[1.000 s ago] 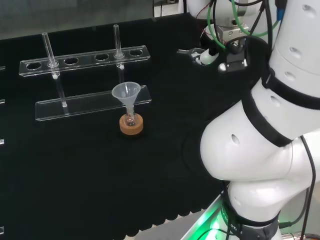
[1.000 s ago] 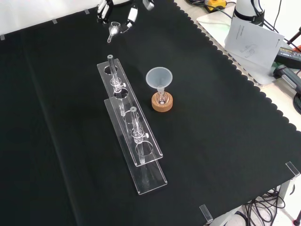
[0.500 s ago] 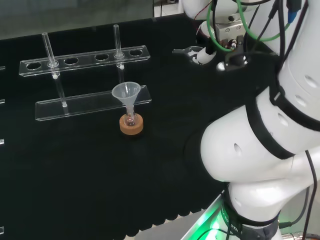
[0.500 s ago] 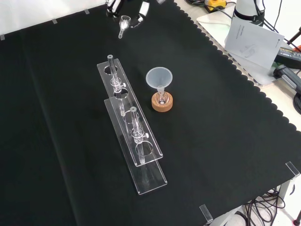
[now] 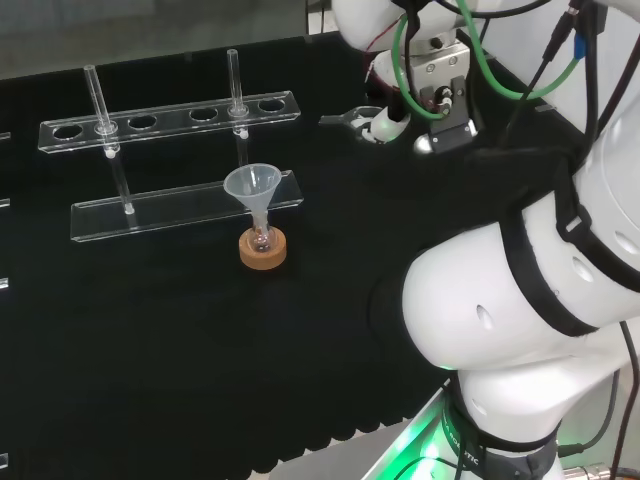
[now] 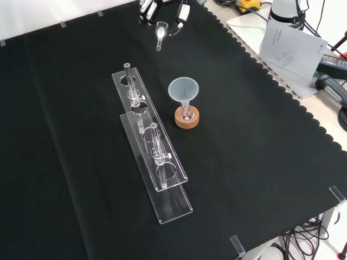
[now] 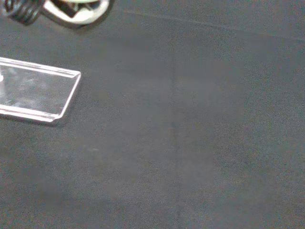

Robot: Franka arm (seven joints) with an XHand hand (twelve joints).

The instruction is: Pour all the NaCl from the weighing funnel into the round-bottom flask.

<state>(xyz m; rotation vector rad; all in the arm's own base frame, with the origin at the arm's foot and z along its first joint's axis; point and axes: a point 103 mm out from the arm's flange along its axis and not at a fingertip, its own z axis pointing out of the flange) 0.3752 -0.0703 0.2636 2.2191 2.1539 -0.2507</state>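
- Well beyond the round-bottom flask (image 6: pixel 186 115) on its cork ring (image 6: pixel 187 119), the hand (image 6: pixel 162 10) pinches the weighing funnel (image 6: pixel 160 31) aloft.
- Early tilting risks spilling NaCl beside the flask's funnel (image 6: pixel 183 89).

Weighing funnel (image 6: pixel 160 30): small clear glass piece, spout tilted downward, at the far edge of the cloth in the front view. Round-bottom flask (image 6: pixel 187 114): upright on a cork ring (image 6: pixel 187 118), a funnel (image 6: pixel 183 89) in its neck.

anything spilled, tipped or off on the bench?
Nothing stands out. The flask sits upright on its cork ring with a funnel in its neck; the rack is square, and no spill shows on the cloth.
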